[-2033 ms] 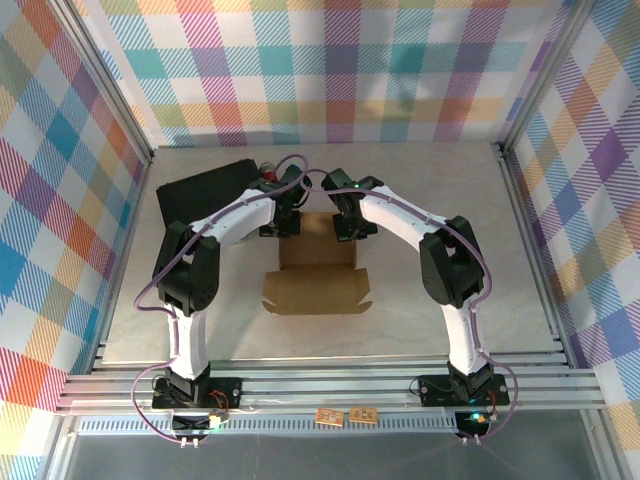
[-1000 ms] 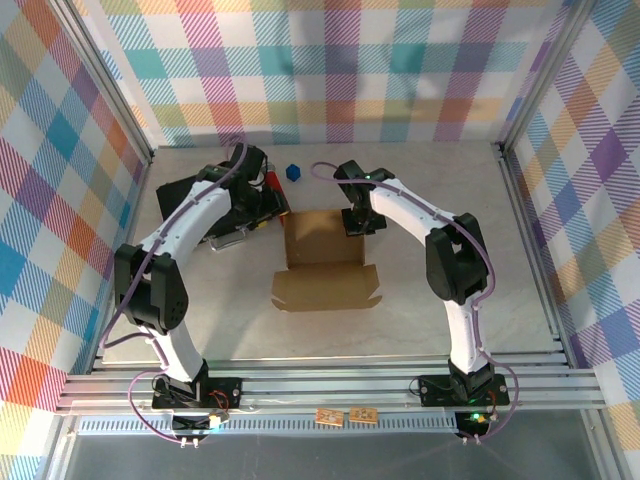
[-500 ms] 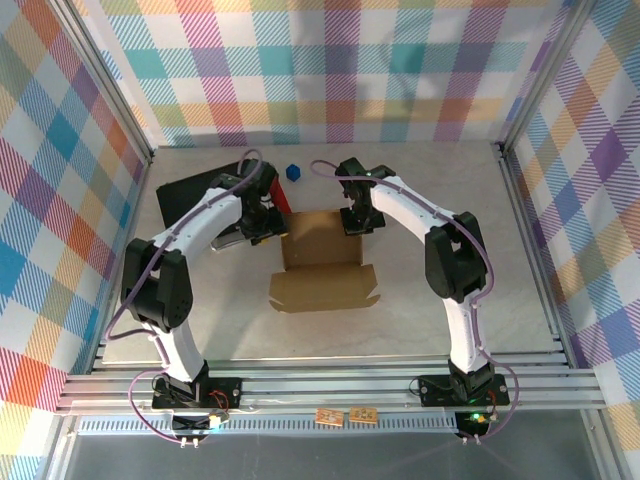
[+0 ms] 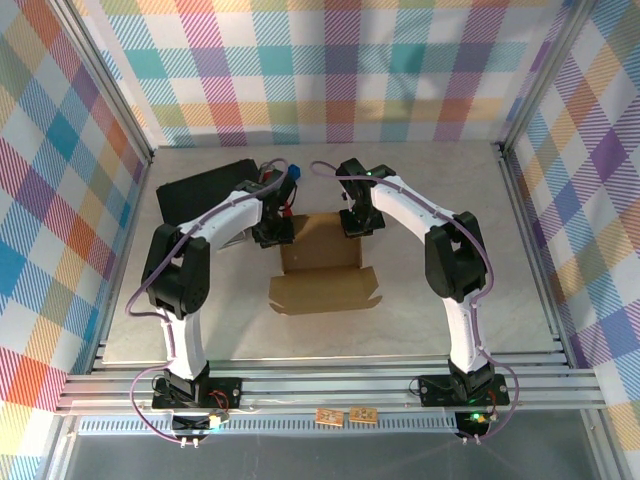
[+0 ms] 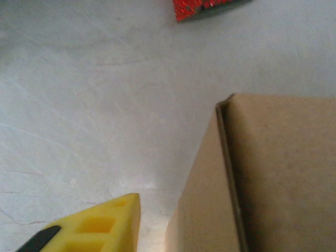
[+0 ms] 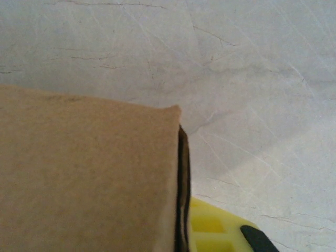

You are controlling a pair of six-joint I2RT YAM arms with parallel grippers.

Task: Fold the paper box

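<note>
The paper box [image 4: 320, 255] is brown cardboard in the middle of the table, with its front flap [image 4: 322, 290] lying open toward me. My left gripper [image 4: 272, 235] is at its back left corner. One yellow finger [image 5: 100, 223] stands just outside the left wall [image 5: 207, 189], a small gap between them; the other finger is hidden. My right gripper [image 4: 358, 222] is at the back right corner. Its yellow finger [image 6: 220, 231] presses on the outer face of the right wall [image 6: 177, 184], and cardboard [image 6: 89, 173] covers the other finger.
A black flat case [image 4: 200, 185] lies at the back left. A small blue block [image 4: 293, 172] and a red object [image 5: 207, 8] sit behind the box near my left wrist. Metal frame rails [image 4: 520, 230] line the table's sides.
My left arm has swung right from over the black case to the box's back left corner, and its jaws have narrowed. The right arm has stayed at the back right corner.
</note>
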